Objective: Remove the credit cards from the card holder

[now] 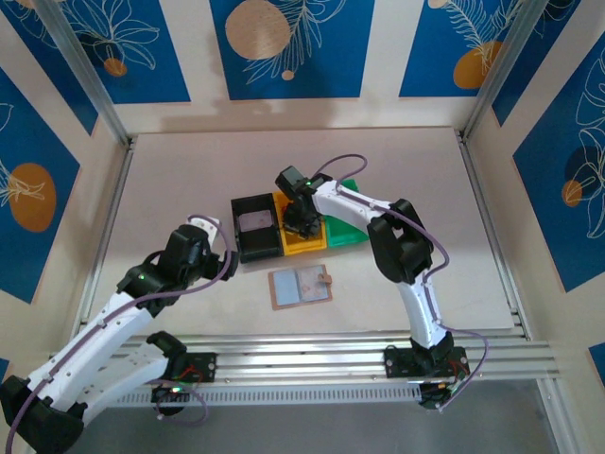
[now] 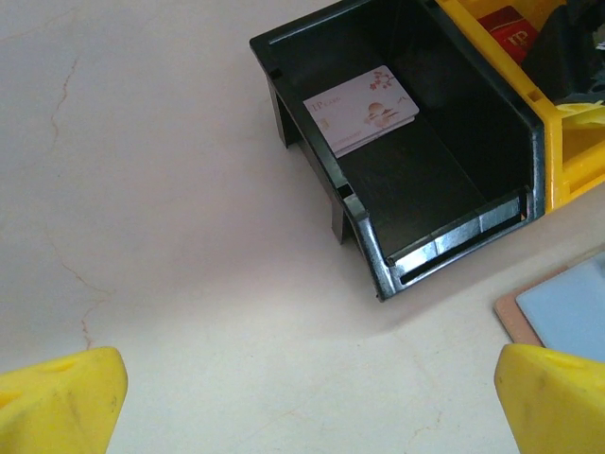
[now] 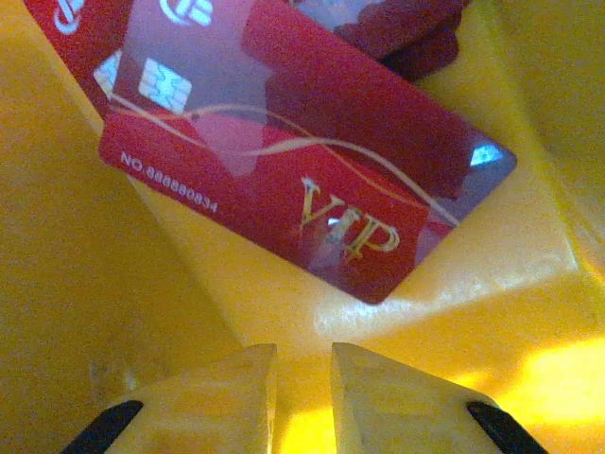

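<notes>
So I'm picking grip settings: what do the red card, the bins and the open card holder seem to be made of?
The red card looks like glossy plastic: it mirrors light and carries a chip and gold print. The black bin and yellow bin look like moulded rigid plastic with a slight sheen. The card holder has a tan, matte edge, possibly leather or an imitation; too small to be sure.

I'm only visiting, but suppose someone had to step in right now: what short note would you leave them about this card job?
Left gripper: open, empty, above the table near the black bin.
Right gripper: nearly closed, empty, down in the yellow bin.
Card holder: open on the table, in front of the bins.
Done: a pale card lies in the black bin; a red VIP card lies in the yellow bin.
Left: cannot tell whether cards remain in the holder; check it.
</notes>
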